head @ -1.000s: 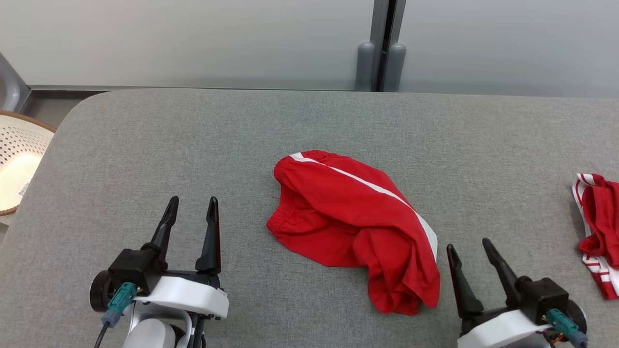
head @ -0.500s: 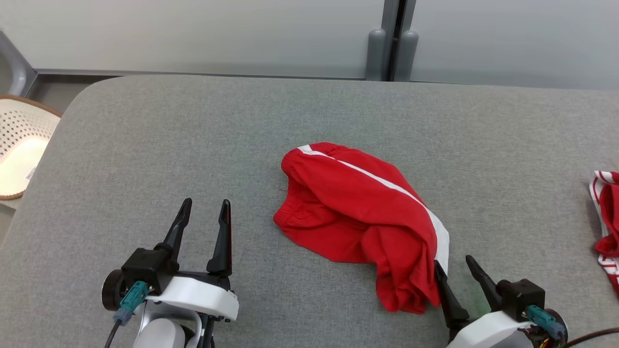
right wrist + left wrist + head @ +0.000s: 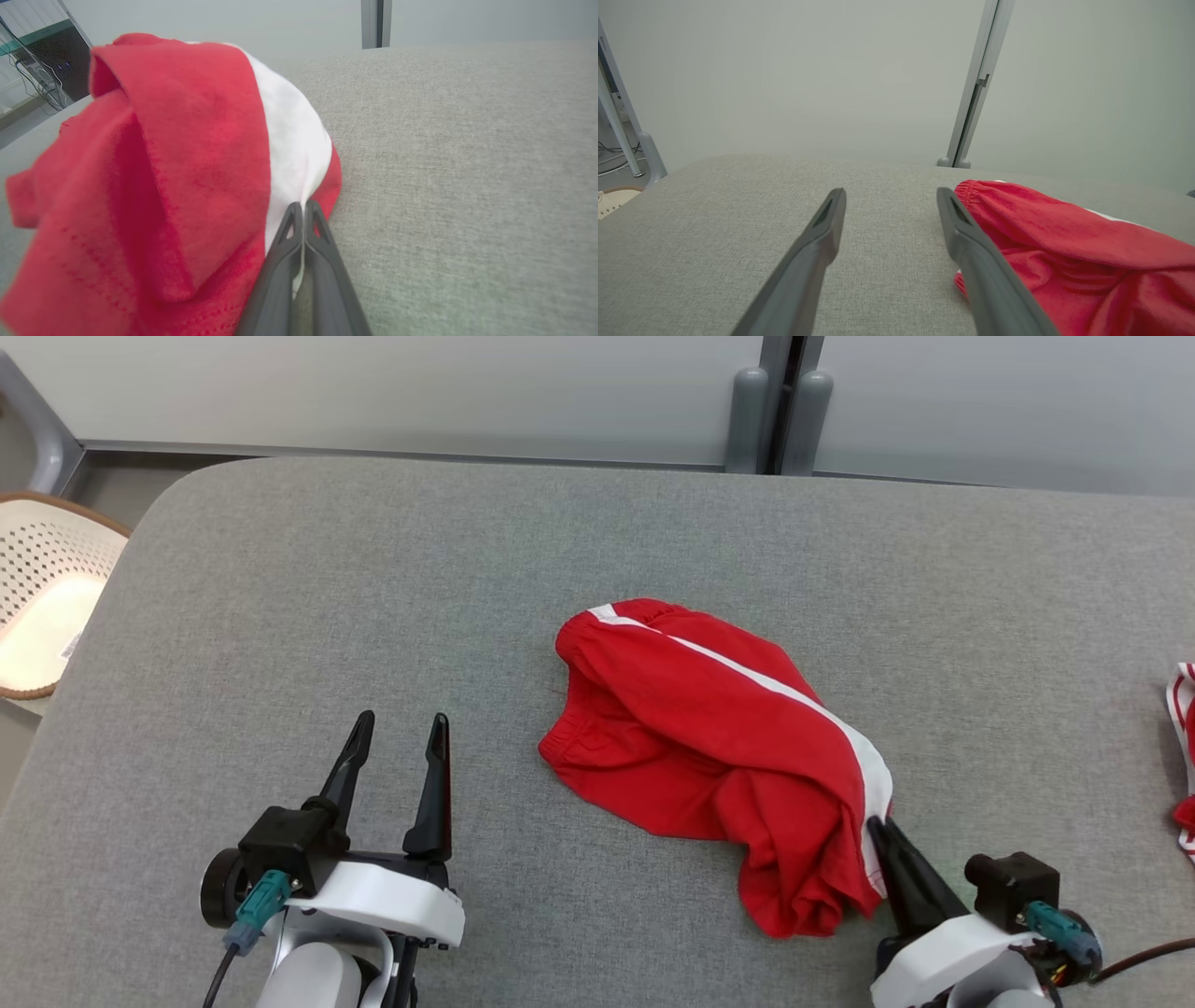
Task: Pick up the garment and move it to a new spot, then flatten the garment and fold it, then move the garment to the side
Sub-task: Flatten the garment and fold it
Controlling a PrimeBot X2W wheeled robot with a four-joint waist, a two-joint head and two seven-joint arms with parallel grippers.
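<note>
The flattening is in hand. The crumpled red shorts with a white side stripe (image 3: 709, 756) lie on the grey fabric-covered table (image 3: 373, 616), about midway between its left and right edges and somewhat toward its near edge. The right gripper (image 3: 878, 826) has its jaws pressed together on the hem at the white stripe, at the end of the shorts nearest the table's near right corner. The left gripper (image 3: 401, 719) sits by the near edge, left of the shorts and apart from them, with its jaws wide and nothing between them.

The next move probably calls for a steady drag to the right along the table. The pinch takes in only a thin edge of cloth, so a jerk might pull it free before the bulk spreads out.
</note>
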